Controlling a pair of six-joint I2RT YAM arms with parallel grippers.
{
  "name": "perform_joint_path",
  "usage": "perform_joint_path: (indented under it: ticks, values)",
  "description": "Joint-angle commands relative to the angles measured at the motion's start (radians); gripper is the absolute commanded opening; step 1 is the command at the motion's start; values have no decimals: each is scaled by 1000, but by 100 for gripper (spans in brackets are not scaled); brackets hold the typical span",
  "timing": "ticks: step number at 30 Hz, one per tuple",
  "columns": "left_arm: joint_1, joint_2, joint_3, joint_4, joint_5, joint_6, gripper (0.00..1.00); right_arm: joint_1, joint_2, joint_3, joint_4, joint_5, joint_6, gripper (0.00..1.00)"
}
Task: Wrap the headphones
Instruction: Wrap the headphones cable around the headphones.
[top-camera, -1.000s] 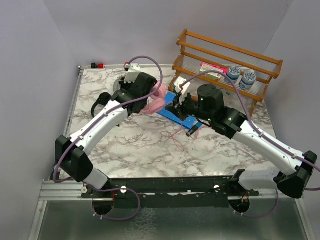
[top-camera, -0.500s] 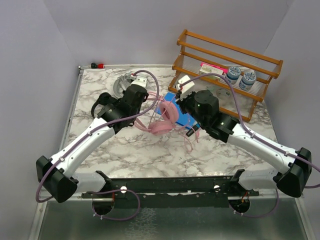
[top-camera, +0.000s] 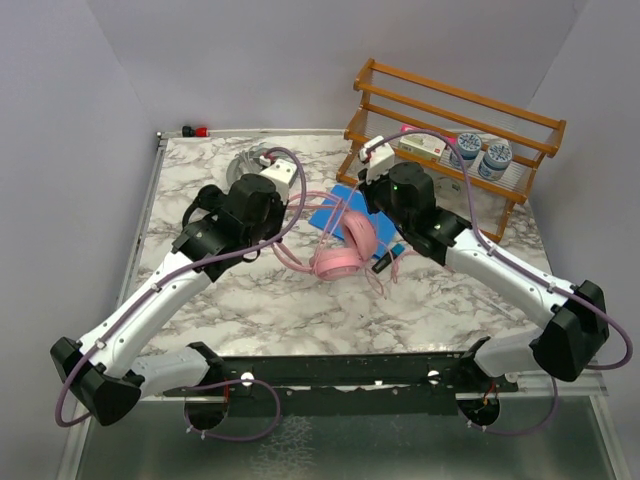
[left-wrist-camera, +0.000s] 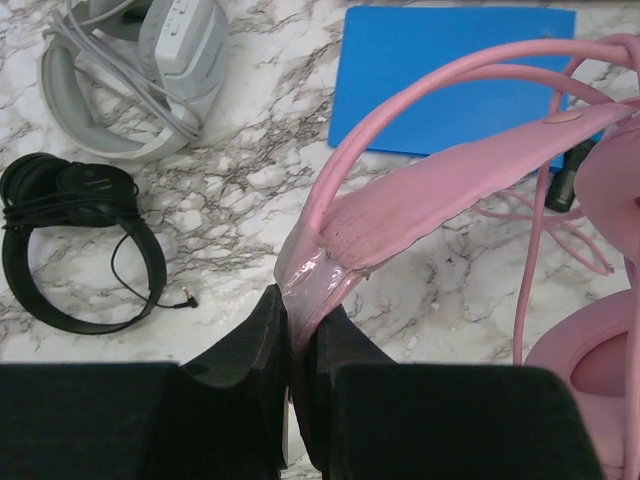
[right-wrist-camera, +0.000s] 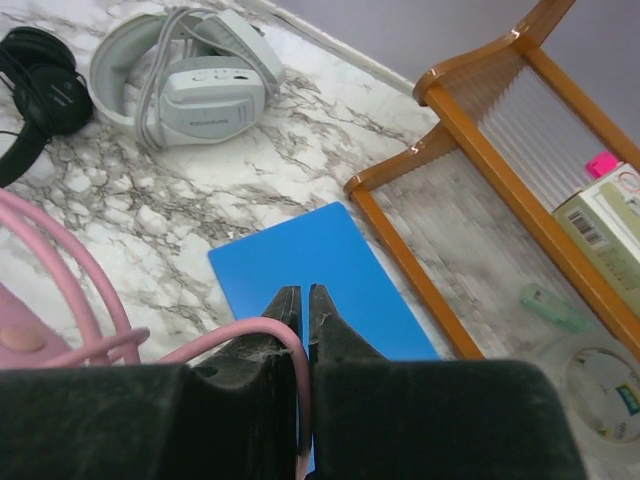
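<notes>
- The marble table (top-camera: 250, 300) takes up most of the top view, and all three headphones sit in its far half.
- A wooden rack (top-camera: 450, 100) stands at the far right corner.
- The left arm (top-camera: 170, 290) reaches in from the near left. The left gripper (left-wrist-camera: 300, 310) has its fingers pressed together on the soft band of the pink headphones (top-camera: 345, 250).
- The right arm (top-camera: 500, 275) reaches in from the near right. The right gripper (right-wrist-camera: 303, 295) hangs over the blue sheet (right-wrist-camera: 310, 260). Its fingers are almost together, with the pink cable (right-wrist-camera: 240, 345) running into the narrow gap between them.
- The pink headphones are mid-table between the two grippers, at the near edge of the blue sheet. We see the headband arching up to the left gripper and the cups low down. We cannot tell whether the cups touch the marble.
- The grey headphones (left-wrist-camera: 150, 70) lie flat at the far left, with their grey cable wound over the cups.
- The blue sheet lies flat in front of the rack, just beside it.
- The black headphones (left-wrist-camera: 70, 240) lie near the grey pair on its near-left side. Their thin cable is coiled on them and the plug rests on the marble.
- Loose loops of pink cable lie on the table to the right of the pink cups.
- Two jars (top-camera: 483, 152) and a small box (top-camera: 425, 147) sit on the rack's shelf.
</notes>
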Motion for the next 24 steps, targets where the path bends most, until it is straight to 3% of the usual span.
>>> perform_joint_path:
  ticks: [1,8,15,24]
  values:
    - [-8,-57,67,-92,225,-8,0,-85,15,-36,80,-70,101,9]
    - [-8,-57,139,-139,340,-8,0,-183,25,-170,226,-199,200,14]
    - [-8,-1,228,-198,349,-84,0,-198,26,-242,345,-294,184,15]
    - [-7,86,418,-272,486,-172,0,-202,35,-324,494,-445,176,20]
